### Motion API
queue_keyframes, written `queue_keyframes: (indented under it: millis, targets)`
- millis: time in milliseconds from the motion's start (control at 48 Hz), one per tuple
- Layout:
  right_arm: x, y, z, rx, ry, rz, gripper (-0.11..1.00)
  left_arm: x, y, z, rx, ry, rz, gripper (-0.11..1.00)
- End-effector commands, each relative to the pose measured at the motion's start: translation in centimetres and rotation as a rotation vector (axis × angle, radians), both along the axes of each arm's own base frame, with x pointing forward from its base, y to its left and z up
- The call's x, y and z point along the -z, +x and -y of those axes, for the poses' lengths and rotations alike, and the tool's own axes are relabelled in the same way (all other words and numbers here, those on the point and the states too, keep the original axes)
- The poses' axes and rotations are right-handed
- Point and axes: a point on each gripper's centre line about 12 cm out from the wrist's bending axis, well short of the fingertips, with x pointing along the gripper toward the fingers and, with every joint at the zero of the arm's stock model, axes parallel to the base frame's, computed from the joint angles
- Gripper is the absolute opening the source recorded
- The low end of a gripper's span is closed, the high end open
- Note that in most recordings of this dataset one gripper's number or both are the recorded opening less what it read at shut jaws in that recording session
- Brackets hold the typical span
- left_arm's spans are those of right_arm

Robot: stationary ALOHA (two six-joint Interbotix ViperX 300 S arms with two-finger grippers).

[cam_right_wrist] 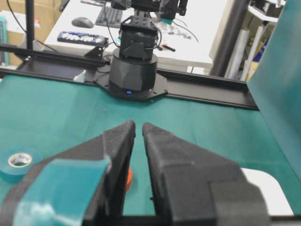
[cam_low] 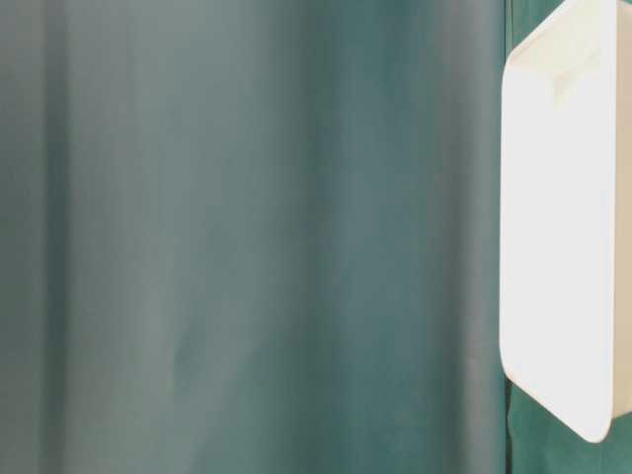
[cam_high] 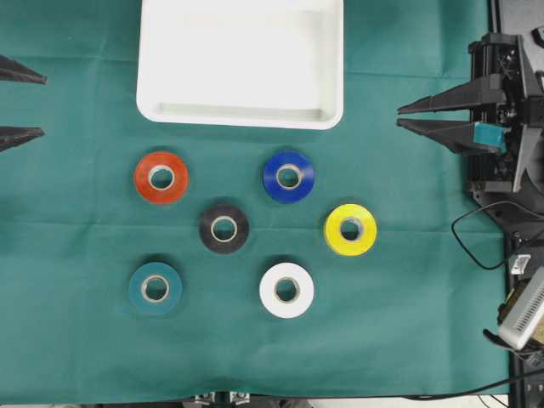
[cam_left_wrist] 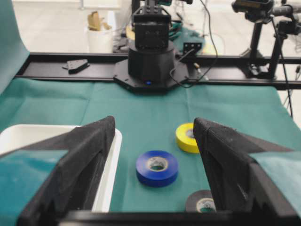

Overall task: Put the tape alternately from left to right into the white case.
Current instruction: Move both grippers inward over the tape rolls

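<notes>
A: What lies on your green cloth (cam_high: 76,255)?

B: Six tape rolls, pale cores, flat mid-cloth: red (cam_high: 161,178), blue (cam_high: 289,177), black (cam_high: 224,228), yellow (cam_high: 350,229), teal (cam_high: 155,288), white (cam_high: 286,290).

A: Your white case (cam_high: 240,115)?

B: Shallow, glossy, at the far edge. Left gripper (cam_high: 41,105) parted, right gripper (cam_high: 399,116) parted, both holding nothing.

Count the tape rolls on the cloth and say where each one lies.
6, all outside the white case: red roll upper left, blue roll upper right, black roll centre, yellow roll far right, teal roll lower left, white roll lower right.
</notes>
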Motion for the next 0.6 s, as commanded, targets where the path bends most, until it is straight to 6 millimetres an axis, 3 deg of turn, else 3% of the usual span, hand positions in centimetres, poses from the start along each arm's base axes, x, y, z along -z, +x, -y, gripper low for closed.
queue_keyframes:
  millis: [0, 42, 146, 250, 459, 584]
  targets:
    - [-0.44, 0.33, -0.02, -0.001, 0.006, 0.009, 0.24, 0.25, 0.03, 0.10, 0.004, -0.032, -0.003, 0.24]
    - [-0.29, 0.31, -0.02, -0.001, 0.003, 0.005, 0.22, 0.44, 0.01, 0.10, 0.004, -0.033, -0.008, 0.22]
    - [-0.15, 0.30, -0.03, -0.002, 0.000, 0.000, 0.02, 0.64, 0.00, 0.16, 0.008, -0.044, -0.012, 0.02]
    - [0.07, 0.24, -0.04, -0.002, -0.001, -0.005, -0.04, 0.75, 0.02, 0.19, 0.010, -0.056, -0.017, -0.08]
    - [0.37, 0.29, 0.03, 0.001, 0.006, -0.015, -0.04, 0.63, 0.04, 0.16, 0.010, -0.065, -0.014, -0.10]
    - [0.36, 0.30, 0.15, 0.005, 0.026, -0.018, -0.01, 0.75, 0.07, 0.19, 0.011, -0.065, -0.018, -0.05]
